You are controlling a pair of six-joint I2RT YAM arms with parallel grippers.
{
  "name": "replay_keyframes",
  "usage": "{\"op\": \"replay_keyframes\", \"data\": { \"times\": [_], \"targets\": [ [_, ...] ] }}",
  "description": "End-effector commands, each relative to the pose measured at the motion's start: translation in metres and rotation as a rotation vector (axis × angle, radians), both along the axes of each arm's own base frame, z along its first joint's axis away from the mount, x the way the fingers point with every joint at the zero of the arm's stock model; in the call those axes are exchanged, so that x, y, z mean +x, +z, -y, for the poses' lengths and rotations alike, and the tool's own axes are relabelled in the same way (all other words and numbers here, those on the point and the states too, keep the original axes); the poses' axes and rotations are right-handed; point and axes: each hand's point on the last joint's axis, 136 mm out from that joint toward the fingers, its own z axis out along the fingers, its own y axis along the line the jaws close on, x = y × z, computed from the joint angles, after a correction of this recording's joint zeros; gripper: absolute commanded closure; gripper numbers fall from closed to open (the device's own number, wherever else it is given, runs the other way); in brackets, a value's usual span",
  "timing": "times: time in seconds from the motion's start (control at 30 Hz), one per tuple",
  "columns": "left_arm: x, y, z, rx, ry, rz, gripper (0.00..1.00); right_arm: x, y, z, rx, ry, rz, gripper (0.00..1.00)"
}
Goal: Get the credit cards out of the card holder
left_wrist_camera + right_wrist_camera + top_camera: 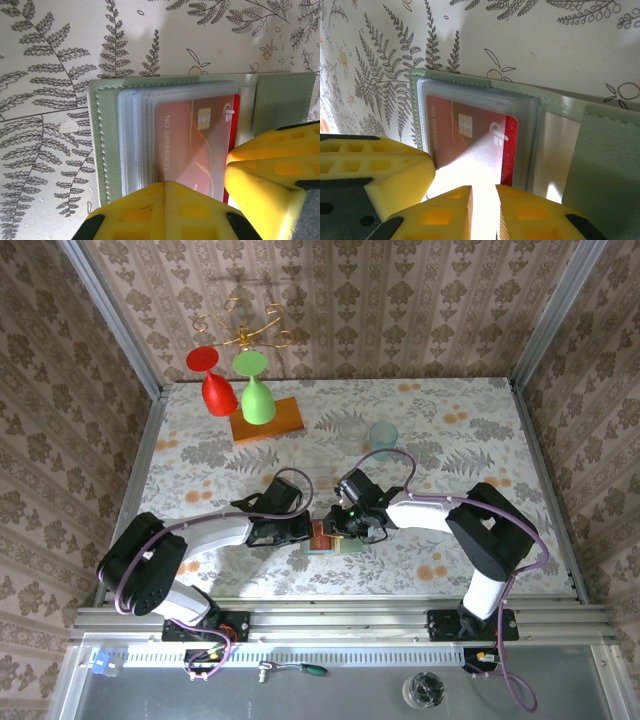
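Note:
The card holder (102, 130) lies open on the fern-print table, sage green with clear sleeves. In its front sleeve sits a red credit card (192, 140) with a chip; its right edge pokes out bare. My left gripper (165, 184) is shut, its tips together on the near edge of the sleeves, pinching it. In the right wrist view my right gripper (482, 192) hovers at the near edge of the same card (470, 135) and holder (605, 165), jaws a narrow gap apart; glare fills the gap. In the top view both grippers (312, 528) (338, 528) meet over the holder (325, 543).
A pale teal cup (383, 435) stands behind the right arm. An orange wooden board (268, 422) at the back left carries a gold rack (243, 335) with a red glass (218, 392) and a green glass (257, 400) hanging upside down.

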Motion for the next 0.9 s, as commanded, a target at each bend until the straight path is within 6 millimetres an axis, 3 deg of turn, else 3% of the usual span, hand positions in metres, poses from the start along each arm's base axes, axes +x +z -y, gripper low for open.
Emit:
{"op": "replay_keyframes", "data": {
  "times": [0.0, 0.37, 0.63, 0.87],
  "targets": [
    [-0.005, -0.004, -0.007, 0.041, 0.001, -0.007, 0.95, -0.008, -0.017, 0.011, -0.069, -0.003, -0.039, 0.77],
    [-0.005, -0.001, -0.005, 0.024, 0.004, -0.006, 0.95, -0.006, -0.004, 0.023, -0.129, -0.002, 0.014, 0.69],
    [0.002, 0.019, 0.004, -0.038, 0.013, 0.033, 0.95, -0.003, 0.023, 0.015, -0.055, 0.017, 0.07, 0.68],
    [0.007, 0.029, 0.011, -0.061, -0.007, 0.049, 0.95, -0.003, 0.023, 0.025, -0.091, -0.005, 0.066, 0.68]
  ]
}}
